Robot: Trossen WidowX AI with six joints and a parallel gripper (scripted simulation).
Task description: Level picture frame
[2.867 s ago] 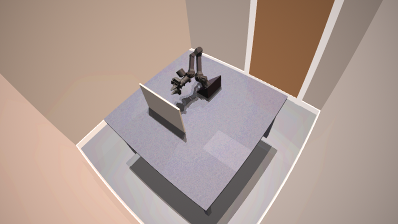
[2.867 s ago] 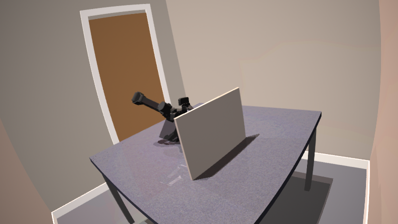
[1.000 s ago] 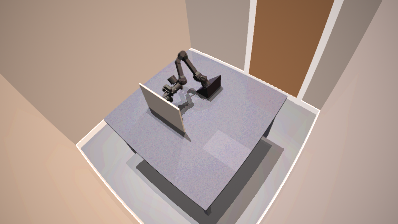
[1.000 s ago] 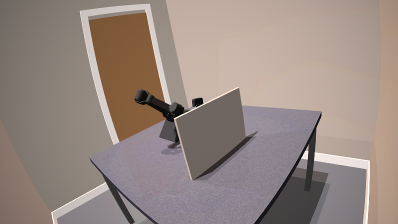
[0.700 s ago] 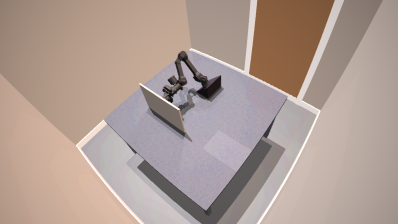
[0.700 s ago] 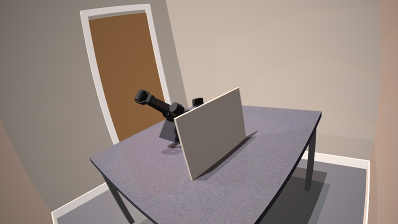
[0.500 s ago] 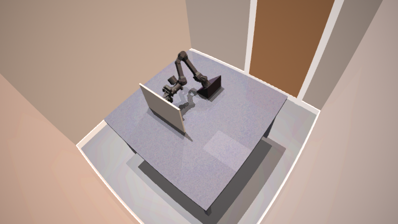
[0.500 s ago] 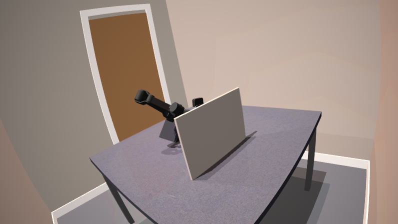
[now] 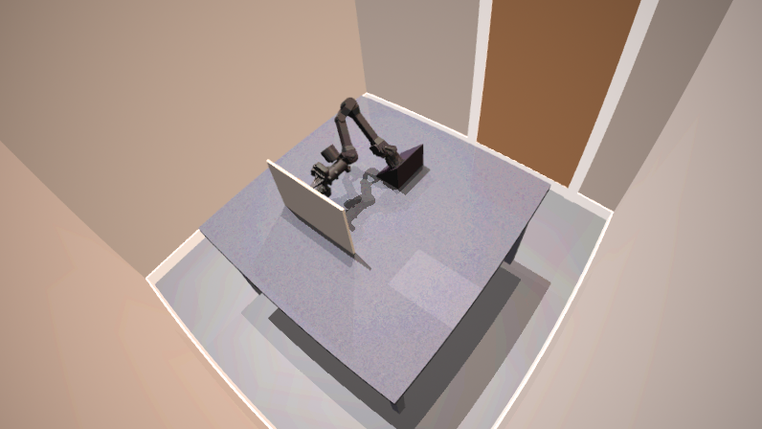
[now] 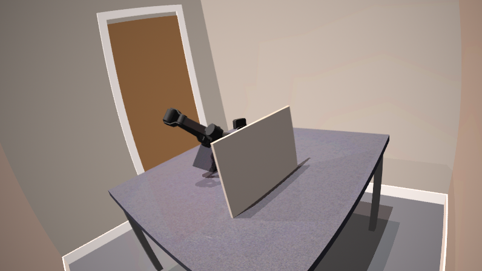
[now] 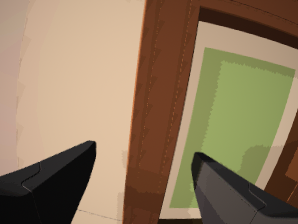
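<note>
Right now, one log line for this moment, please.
gripper: open, empty | picture frame: on wall panel, side rail between fingers, ungrasped | phase: approach

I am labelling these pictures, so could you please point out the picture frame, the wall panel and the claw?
picture frame (image 11: 148, 129): wrist view, on its brown wooden side rail.
wall panel (image 10: 256, 158): exterior view, on its bare back face.
claw (image 11: 143, 172): wrist view, midway between its two dark fingertips, open around the frame's rail.
</note>
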